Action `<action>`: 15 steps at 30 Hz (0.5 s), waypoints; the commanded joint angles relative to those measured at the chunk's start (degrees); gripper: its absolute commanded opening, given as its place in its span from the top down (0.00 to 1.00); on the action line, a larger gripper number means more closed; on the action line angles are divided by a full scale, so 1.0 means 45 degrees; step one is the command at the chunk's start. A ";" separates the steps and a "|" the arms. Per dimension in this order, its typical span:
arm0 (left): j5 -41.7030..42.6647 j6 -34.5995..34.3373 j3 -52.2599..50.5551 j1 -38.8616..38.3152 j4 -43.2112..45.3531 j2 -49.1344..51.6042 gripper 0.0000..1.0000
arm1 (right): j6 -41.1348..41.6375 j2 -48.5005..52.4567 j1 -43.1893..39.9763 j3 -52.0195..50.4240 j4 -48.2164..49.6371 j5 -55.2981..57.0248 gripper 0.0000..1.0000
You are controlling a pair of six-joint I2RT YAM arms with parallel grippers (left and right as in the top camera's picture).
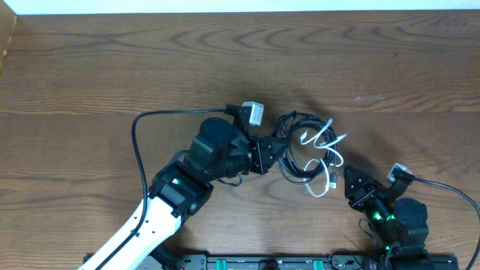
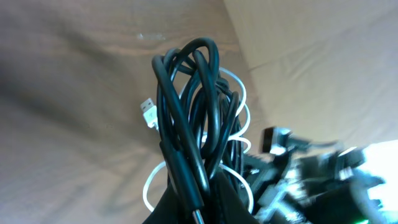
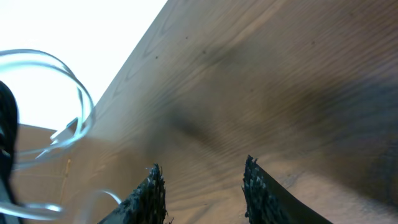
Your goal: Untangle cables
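cables (image 2: 186, 118) — glossy black loops, one white | left jaws clamp them | right jaws parted, empty

A brown, wood-grained counter (image 1: 112, 67), seen from above. Black cables (image 1: 291, 161) hang above it, coiled into a loose knot. A white cable (image 1: 332, 159) loops through the knot's right side, a loop of it hanging out on the near side.

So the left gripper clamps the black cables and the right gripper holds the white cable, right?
No: the right gripper is open and empty, the white cable beside it, as the right wrist view shows. The left gripper does clamp the black cables.
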 commanded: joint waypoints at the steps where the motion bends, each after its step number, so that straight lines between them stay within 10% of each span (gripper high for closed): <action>1: -0.0588 0.3997 0.0083 0.0039 -0.0058 0.0073 0.93 | 0.0005 0.0015 0.0073 0.0010 0.0306 -0.1894 0.56; 15: -0.2035 0.5683 0.0083 0.0024 -0.1117 0.0146 0.93 | 0.6062 0.0015 0.0073 0.0010 0.3536 -0.4527 0.57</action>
